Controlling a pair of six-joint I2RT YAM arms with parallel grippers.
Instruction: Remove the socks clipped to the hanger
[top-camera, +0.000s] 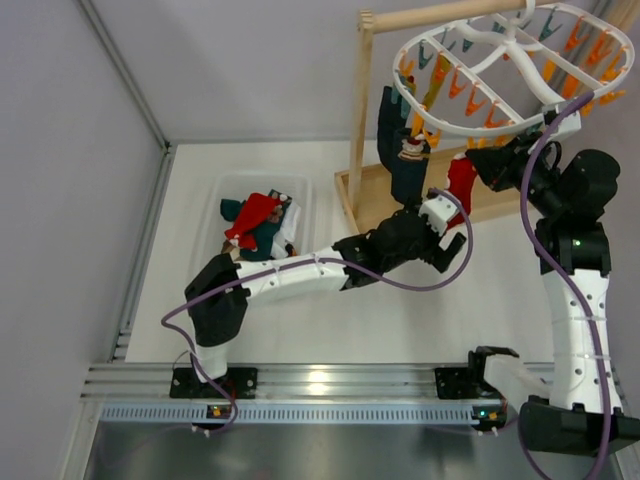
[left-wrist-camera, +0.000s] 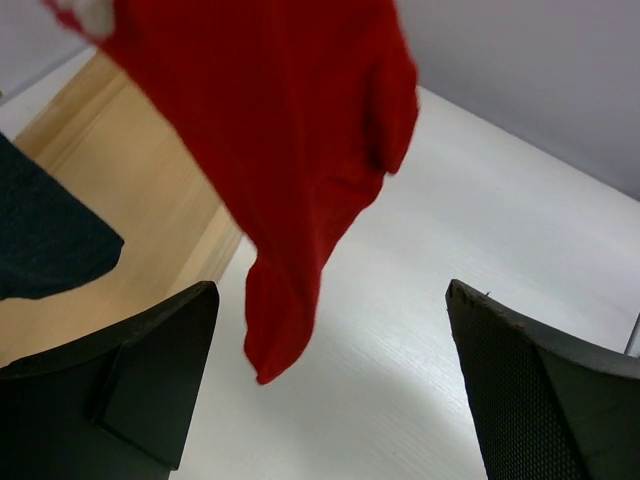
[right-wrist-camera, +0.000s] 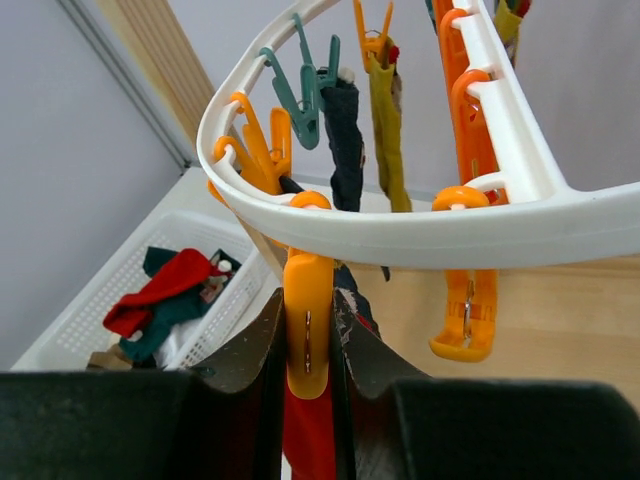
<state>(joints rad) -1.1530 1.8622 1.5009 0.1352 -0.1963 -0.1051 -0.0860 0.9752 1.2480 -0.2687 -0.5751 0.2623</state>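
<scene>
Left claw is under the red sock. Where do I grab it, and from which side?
Take the loose toe end, coming up from below. The red sock hangs down from the orange clothespin pinched by the right claw, and in the left wrist view its tip dangles between the open fingers of the left claw; closing there should catch it.

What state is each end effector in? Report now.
Left end effector: open beneath the hanging red sock, not gripping it.
Right end effector: closed on an orange clothespin.
</scene>
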